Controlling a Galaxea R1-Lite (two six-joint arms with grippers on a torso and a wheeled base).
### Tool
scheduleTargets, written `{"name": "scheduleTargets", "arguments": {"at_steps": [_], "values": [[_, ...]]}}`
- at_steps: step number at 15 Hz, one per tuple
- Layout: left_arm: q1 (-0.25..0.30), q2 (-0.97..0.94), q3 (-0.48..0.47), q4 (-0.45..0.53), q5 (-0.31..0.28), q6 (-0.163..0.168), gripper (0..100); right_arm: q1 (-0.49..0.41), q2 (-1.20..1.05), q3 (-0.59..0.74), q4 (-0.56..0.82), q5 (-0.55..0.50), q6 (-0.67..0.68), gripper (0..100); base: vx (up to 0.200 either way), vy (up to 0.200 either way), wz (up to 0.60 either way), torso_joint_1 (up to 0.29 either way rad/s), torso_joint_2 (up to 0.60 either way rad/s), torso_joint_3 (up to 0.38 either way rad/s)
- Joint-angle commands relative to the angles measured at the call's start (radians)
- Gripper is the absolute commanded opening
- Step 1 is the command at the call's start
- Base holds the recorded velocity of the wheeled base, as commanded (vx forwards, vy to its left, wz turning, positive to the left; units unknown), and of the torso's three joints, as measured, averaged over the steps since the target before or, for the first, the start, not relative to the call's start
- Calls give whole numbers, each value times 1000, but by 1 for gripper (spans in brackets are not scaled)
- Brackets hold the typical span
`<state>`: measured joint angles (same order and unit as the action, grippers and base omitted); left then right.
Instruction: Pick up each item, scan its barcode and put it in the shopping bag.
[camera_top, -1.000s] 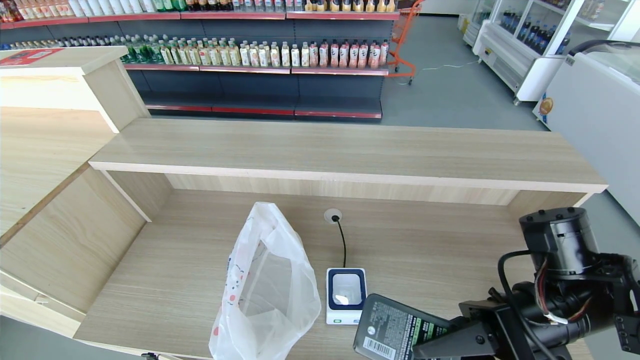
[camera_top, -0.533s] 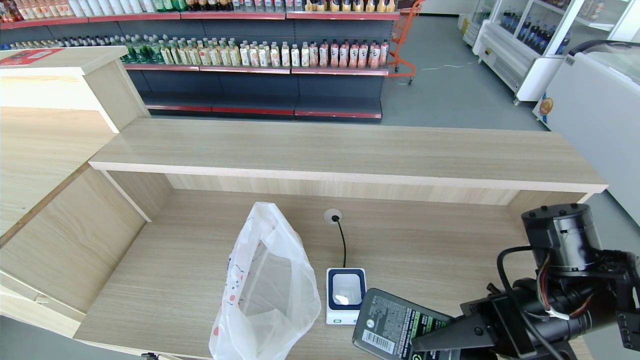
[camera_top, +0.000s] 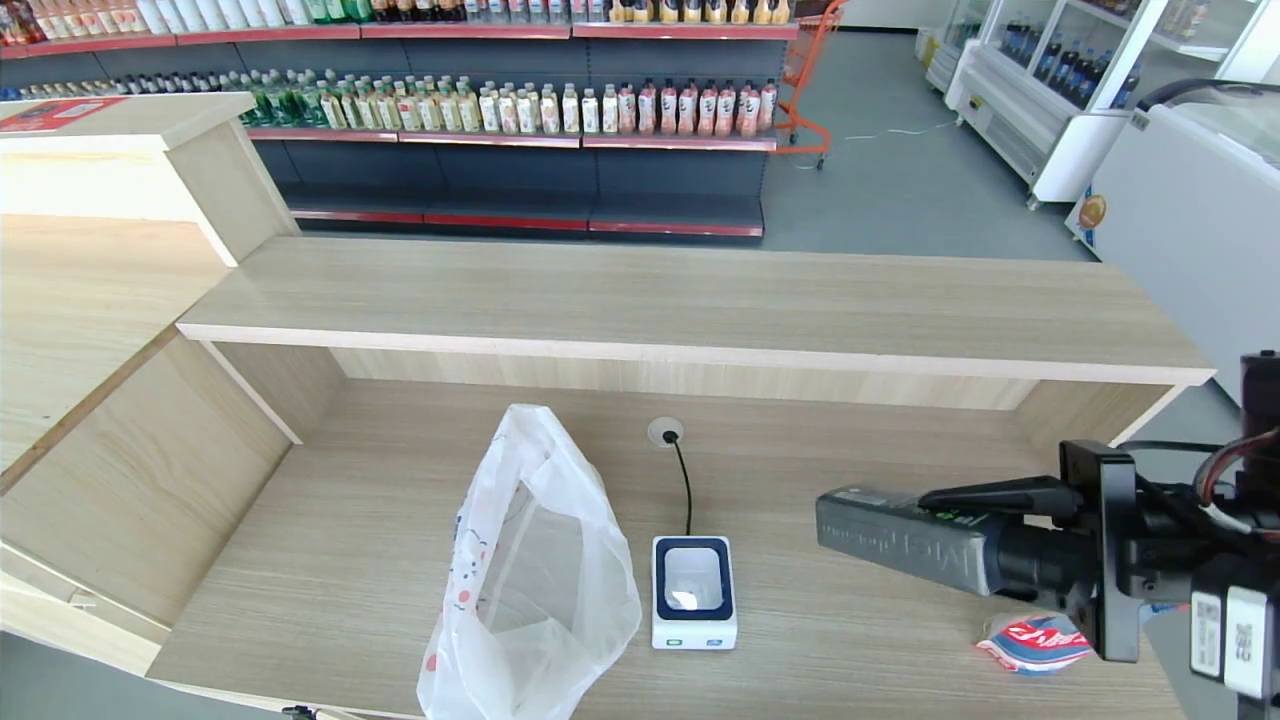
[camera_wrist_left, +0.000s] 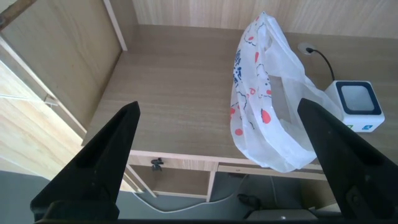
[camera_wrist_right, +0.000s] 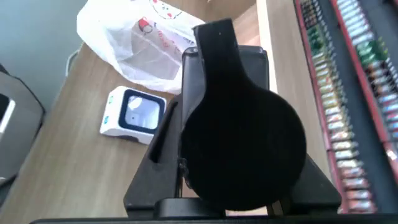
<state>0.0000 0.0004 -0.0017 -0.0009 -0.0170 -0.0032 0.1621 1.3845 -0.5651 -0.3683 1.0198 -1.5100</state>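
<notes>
Your right end effector pinches a dark pack, held in the air right of the scanner. The shopping bag left of the scanner looks empty, so nothing seems bagged yet. A small packet lies farther right. Your left end effector is spread.

A: Counts, quick?
B: One shopping bag, one scanner, one black cable, one bench.
A: Items?
B: Two: one dark box, one red-white-blue packet.
A: Bottles?
B: Dozens on the shelves, too small for an exact count.
</notes>
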Motion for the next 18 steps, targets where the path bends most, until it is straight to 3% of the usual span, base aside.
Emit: {"name": "scheduleTargets", "arguments": {"at_steps": [1, 4, 7, 9, 12, 18], "values": [[0, 0, 0, -1, 0, -1, 100, -127, -1, 7, 25, -15, 338, 0, 0, 0, 0, 0, 0, 0], [0, 0, 0, -1, 0, 0, 100, -124, 61, 10, 23, -96, 858, 0, 0, 0, 0, 0, 0, 0], [0, 0, 0, -1, 0, 0, 100, -58, 191, -6, 23, -115, 1215, 0, 0, 0, 0, 0, 0, 0], [0, 0, 0, -1, 0, 0, 100, -3, 298, -52, 22, -115, 1363, 0, 0, 0, 0, 0, 0, 0], [0, 0, 0, -1, 0, -1, 100, 45, 435, -82, 20, -119, 1389, 0, 0, 0, 0, 0, 0, 0], [0, 0, 0, 1, 0, 0, 100, 139, 647, -170, -49, -288, 1294, 0, 0, 0, 0, 0, 0, 0]]}}
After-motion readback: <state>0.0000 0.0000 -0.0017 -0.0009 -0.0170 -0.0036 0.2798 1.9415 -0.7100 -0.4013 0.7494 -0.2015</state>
